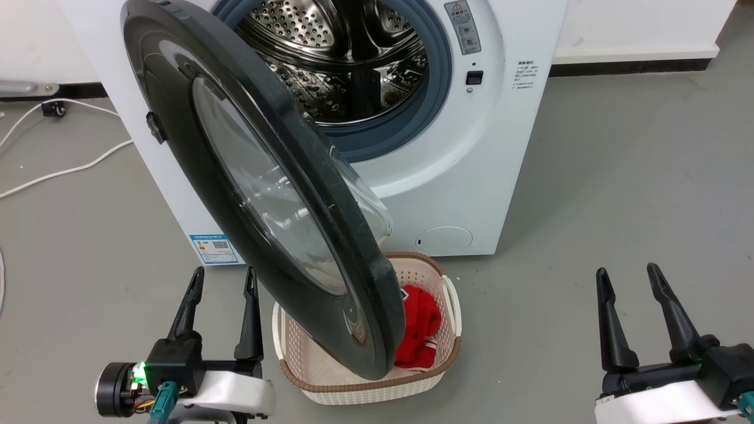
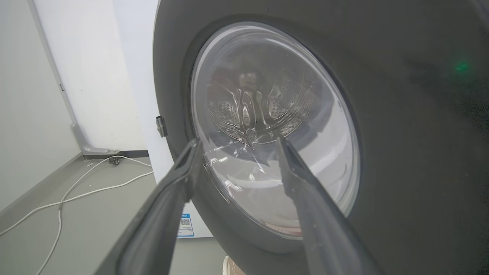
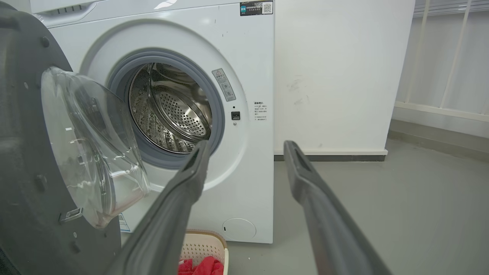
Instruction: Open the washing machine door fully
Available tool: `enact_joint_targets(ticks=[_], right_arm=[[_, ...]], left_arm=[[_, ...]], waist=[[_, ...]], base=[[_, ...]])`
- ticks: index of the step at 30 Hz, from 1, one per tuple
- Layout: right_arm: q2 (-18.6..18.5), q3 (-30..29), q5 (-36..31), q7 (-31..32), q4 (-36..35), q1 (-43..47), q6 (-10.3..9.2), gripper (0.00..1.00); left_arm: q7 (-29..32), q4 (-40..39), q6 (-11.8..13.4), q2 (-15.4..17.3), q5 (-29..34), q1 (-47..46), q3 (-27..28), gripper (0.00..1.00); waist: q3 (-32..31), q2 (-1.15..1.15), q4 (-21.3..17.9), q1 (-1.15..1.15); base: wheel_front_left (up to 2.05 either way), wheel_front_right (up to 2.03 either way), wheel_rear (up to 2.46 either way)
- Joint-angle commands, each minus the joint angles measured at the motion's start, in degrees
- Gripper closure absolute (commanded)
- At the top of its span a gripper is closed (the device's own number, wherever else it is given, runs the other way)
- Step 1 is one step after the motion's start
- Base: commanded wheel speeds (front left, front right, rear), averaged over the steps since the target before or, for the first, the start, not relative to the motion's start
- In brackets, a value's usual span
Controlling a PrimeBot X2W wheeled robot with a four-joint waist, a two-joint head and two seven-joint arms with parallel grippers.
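Observation:
The washing machine (image 1: 471, 147) is a white front-loader with its steel drum (image 1: 347, 53) exposed. Its door (image 1: 277, 188), with a black rim and a clear glass bowl, stands swung out on its left hinge, at a slant to me, hanging over a basket. My left gripper (image 1: 224, 280) is open at the lower left, just left of the door's outer face and apart from it. The left wrist view looks through the door's glass (image 2: 267, 130) between the open fingers. At the lower right my right gripper (image 1: 627, 277) is open and holds nothing, well clear of the machine (image 3: 244, 76) and the door (image 3: 38, 160).
A white plastic basket (image 1: 365, 388) with a red cloth (image 1: 418, 330) sits on the grey floor under the door's lower edge. White cables (image 1: 53, 171) trail over the floor at the left. Bare floor lies to the right of the machine.

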Motion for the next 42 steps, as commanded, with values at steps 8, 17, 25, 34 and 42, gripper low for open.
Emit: enact_joint_targets(ticks=[8,17,25,34,42], right_arm=[[0.2,-0.1,2.2,-1.0,1.5,-0.5,-0.04,0.0],[0.3,0.2,2.1,-1.5,2.0,-0.9,-0.04,0.0],[0.3,0.2,2.2,-1.6,2.1,-1.0,-0.04,0.0],[0.2,0.3,2.7,-1.6,2.4,-0.9,-0.04,0.0],[0.2,0.5,2.7,-1.3,2.6,-0.9,-0.04,0.0]], left_arm=[[-0.2,0.0,-0.5,0.0,0.9,-0.4,0.3,0.0],[-0.2,0.4,-1.0,0.0,0.6,-0.5,0.5,1.0],[-0.2,-2.1,-1.1,0.0,-0.6,-1.6,0.2,1.0],[-0.1,-14.6,-0.8,0.0,0.1,-5.8,0.0,1.0],[-0.1,-28.8,-1.2,0.0,2.6,-10.7,-3.8,1.0]], waist=[[0.5,0.0,-0.3,0.0],[0.7,0.0,-0.2,0.0],[0.8,0.0,-0.1,0.0],[0.7,0.0,0.4,0.0],[0.6,0.0,0.0,0.0]], base=[[0.0,0.0,0.0],[0.0,0.0,0.0],[0.0,0.0,0.0],[0.0,0.0,0.0],[0.0,0.0,0.0]])
